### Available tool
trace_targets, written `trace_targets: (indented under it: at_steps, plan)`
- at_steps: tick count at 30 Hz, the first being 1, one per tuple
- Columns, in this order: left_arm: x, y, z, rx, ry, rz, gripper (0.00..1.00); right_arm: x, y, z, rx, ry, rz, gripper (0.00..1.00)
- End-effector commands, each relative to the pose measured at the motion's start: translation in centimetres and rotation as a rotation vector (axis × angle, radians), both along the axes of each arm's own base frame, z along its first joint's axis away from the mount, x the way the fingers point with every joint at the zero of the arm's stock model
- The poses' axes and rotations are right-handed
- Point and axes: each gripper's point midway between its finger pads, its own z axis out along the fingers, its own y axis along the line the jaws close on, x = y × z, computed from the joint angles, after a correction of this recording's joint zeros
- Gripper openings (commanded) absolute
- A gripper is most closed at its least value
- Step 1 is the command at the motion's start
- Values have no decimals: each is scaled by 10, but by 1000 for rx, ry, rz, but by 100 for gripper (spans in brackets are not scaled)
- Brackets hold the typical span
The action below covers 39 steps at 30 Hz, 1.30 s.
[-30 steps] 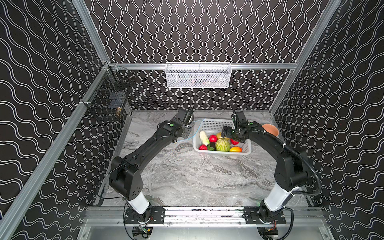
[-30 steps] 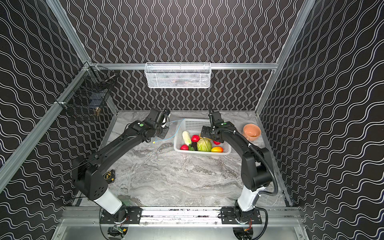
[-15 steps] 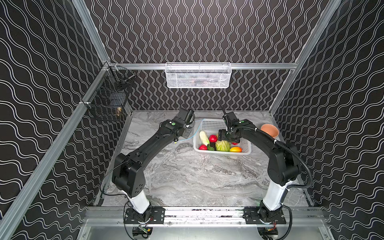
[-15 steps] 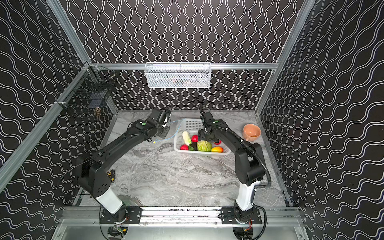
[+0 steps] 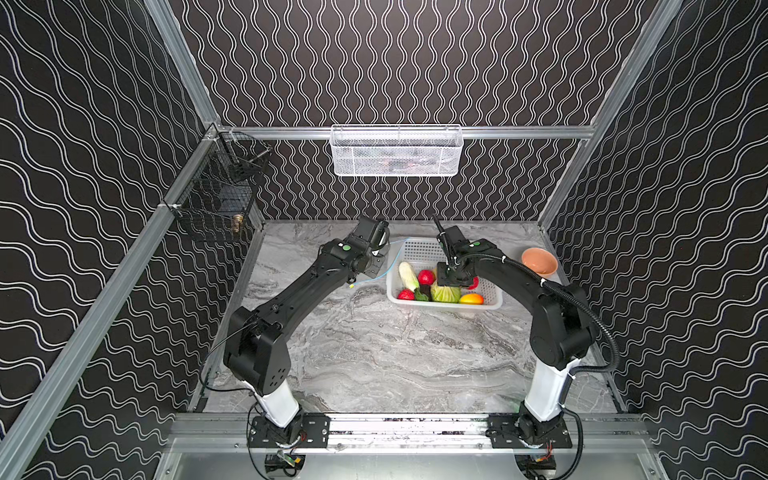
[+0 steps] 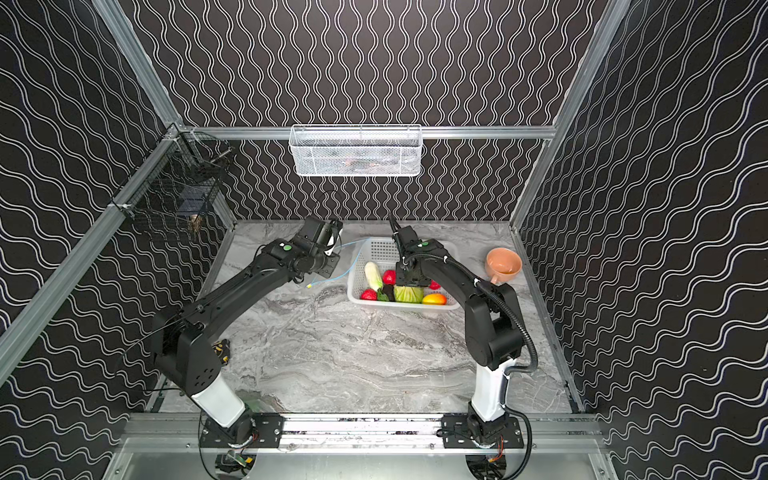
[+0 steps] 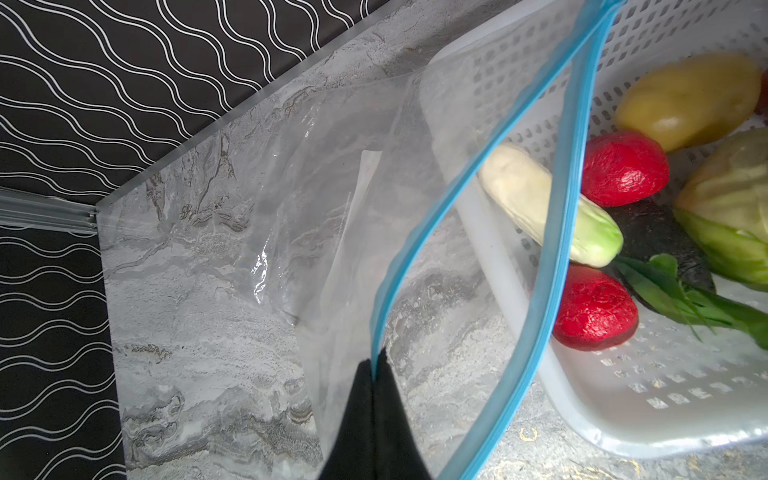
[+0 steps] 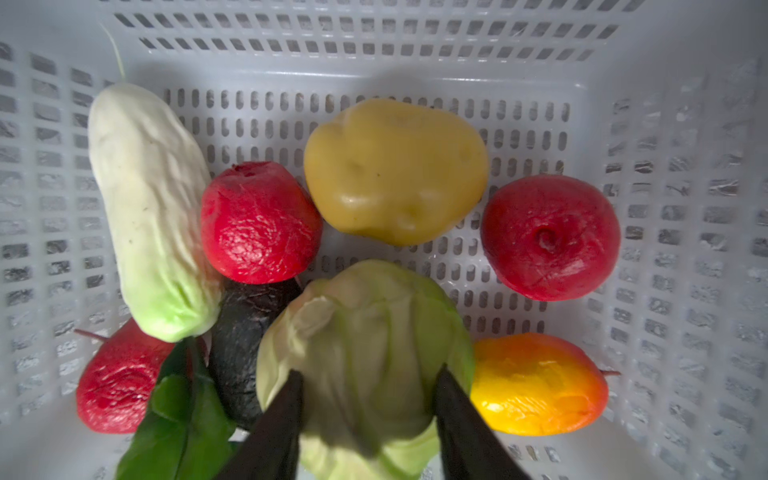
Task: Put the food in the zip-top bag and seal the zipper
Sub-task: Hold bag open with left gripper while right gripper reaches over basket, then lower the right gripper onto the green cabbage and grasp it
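The left gripper (image 7: 376,368) clamps the zipper (image 7: 559,232) of the zip-top bag (image 7: 291,187), its mouth gaping, near the table's (image 5: 374,353) far edge. Rightward, in the basket (image 8: 374,33), the right gripper (image 8: 368,386) brackets the cabbage (image 8: 361,324); a firm grip cannot be confirmed. Risk: the rounded cabbage squirts out, or the flimsy mouth collapses.

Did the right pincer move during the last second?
Yes. In a top view the right pincer has shifted left along the white basket, toward its middle; it now flanks the green cabbage.
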Motion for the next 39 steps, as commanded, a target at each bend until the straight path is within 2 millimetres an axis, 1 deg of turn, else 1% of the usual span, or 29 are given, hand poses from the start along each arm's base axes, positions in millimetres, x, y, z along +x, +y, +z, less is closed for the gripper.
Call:
trace_targets:
  at_steps: [1,2,6,7,14,17,18,19,20,22,25,27,29,31,32,33,34,38,39]
  plan:
    - [0,-1,2,-18,1,7,0,-2,-2,1,-14,9,-12,33]
    - [0,0,2,-18,0,9,0,-1,-3,-10,-28,31,-13,26]
    - [0,0,2,-19,-1,11,0,0,-3,-11,-32,28,-8,3]
    - [0,0,3,-19,-3,13,0,0,-2,-11,-32,27,-8,0]
    - [1,1,2,-17,-2,23,0,0,-3,-13,-35,26,-8,0]
    - [1,1,2,-17,-2,26,0,1,-3,-5,-25,7,-10,0]
    - [1,2,3,-16,-3,27,0,1,-2,-4,-22,6,-10,8]
    - [1,2,2,-14,-2,29,0,2,-1,3,-11,-11,-11,22]
    - [1,1,3,-14,-4,28,0,2,-1,13,1,-29,-12,31]
    - [1,2,3,-15,-5,29,0,2,2,21,20,-44,-7,39]
    - [1,2,3,-14,-6,30,0,1,7,30,31,-58,6,45]
    - [1,2,3,-14,-6,31,0,-1,11,29,25,-49,21,49]
    - [1,2,3,-15,-5,29,0,-3,13,22,4,-31,34,50]
    - [1,2,3,-17,-4,31,0,-5,10,12,-29,-6,34,51]
    - [1,2,3,-18,-5,30,0,-6,9,11,-41,-2,37,52]
    - [0,3,3,-16,-4,32,0,-8,10,-3,-64,29,48,51]
    - [0,4,3,-14,-8,31,0,-9,10,-7,-77,40,55,49]
    - [-3,5,4,-22,-22,26,0,-11,10,-18,-145,58,63,48]
    - [-3,5,5,-22,-25,28,0,-12,10,-20,-154,60,64,46]
